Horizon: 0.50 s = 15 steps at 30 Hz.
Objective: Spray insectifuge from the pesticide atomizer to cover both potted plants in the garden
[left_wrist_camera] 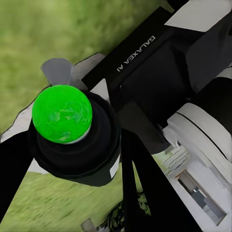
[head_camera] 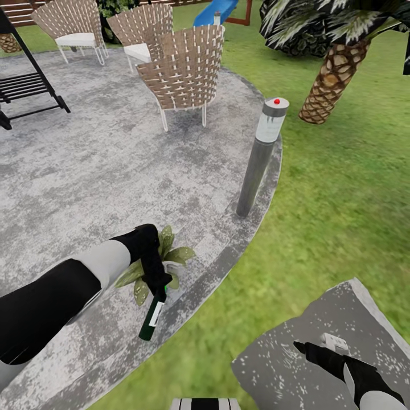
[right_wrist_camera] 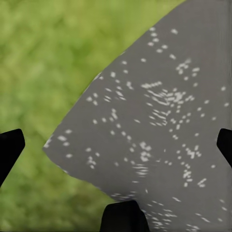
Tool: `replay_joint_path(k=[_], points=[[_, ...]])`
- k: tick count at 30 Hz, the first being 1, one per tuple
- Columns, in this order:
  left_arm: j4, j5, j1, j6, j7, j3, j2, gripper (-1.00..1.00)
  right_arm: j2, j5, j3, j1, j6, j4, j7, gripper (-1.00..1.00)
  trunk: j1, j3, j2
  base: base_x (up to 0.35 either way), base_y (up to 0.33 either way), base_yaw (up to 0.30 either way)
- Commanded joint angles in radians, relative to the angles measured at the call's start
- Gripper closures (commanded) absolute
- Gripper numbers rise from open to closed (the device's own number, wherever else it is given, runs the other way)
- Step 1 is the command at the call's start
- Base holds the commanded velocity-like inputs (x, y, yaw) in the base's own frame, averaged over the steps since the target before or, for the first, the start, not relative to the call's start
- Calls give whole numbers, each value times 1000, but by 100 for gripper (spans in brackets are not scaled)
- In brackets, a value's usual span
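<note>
The green lawn wraps the right and near sides of the round mottled grey paved patio. At the patio's far edge stand three woven brown chairs with white cushions; a black slatted lounger sits at its left edge. A palm tree with a scaly brown trunk rises from the grass beyond the patio's right edge, and a tall grey lamp post with a red dot on top stands on that edge. A separate grey speckled slab lies in the grass at the near right.

Close to the patio's near edge sits a low potted plant with pointed green leaves, partly hidden by the left arm. The left claw is closed around the top of the dark green pesticide atomizer with a white label, which hangs tilted, base down, just beside the plant. The right claw hovers over the speckled slab with its black fingers spread wide apart and nothing between them.
</note>
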State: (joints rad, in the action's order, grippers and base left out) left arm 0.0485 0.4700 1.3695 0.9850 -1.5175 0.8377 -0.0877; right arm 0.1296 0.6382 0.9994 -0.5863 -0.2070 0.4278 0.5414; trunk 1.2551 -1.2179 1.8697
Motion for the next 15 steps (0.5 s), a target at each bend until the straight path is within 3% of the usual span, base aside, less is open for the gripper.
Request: replay_joint_path(k=[1,15], points=[[1,11,0,11,-9,-5,2,100,-1,6,8,-1,-5,2,8,-100,0,0,0,0,0,0],[-2,13,0,11,-9,-3,6,100,-1,6,7,-1,-5,3,10,-100,0,0,0,-17,-1,0]])
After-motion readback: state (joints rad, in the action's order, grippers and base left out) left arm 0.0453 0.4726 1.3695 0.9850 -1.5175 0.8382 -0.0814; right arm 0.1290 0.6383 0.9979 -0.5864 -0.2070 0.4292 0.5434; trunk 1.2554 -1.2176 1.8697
